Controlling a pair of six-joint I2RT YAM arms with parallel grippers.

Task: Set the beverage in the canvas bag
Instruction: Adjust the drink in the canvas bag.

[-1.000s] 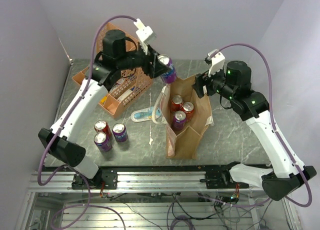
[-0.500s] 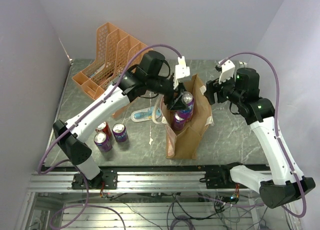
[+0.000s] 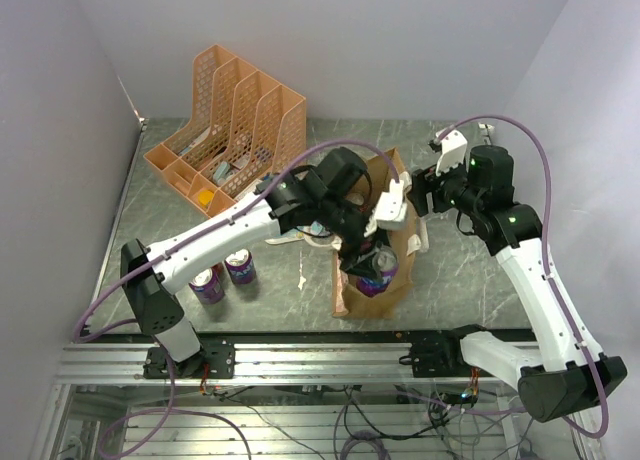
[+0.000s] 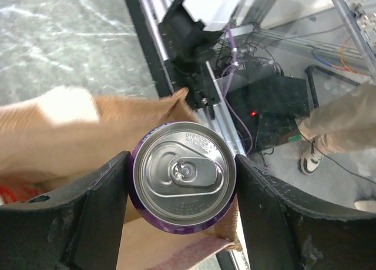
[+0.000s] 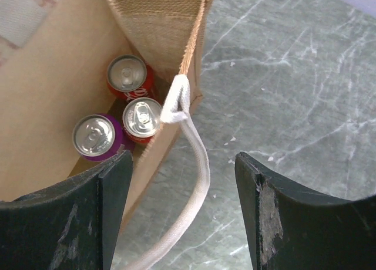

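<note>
At the near end of the canvas bag's point(image 3: 398, 280) mouth, a purple soda can point(image 4: 184, 183) is clenched upright between the left fingers point(image 4: 97, 217). The right fingers point(image 5: 267, 211) are spread, grasping nothing, astride the white strap point(image 5: 197, 182). The can is best lowered straight down beside the 3 cans point(image 5: 126, 73) inside, then released.

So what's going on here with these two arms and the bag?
The robot is packing drink cans into a canvas bag. The left arm's fingers grip a purple can upright at the near end of the bag's open top, not yet released. Three cans, two red and one purple, stand inside. The right arm's fingers sit open by the bag's far end, with the white strap hanging loose between them. A couple more cans wait on the table.
</note>
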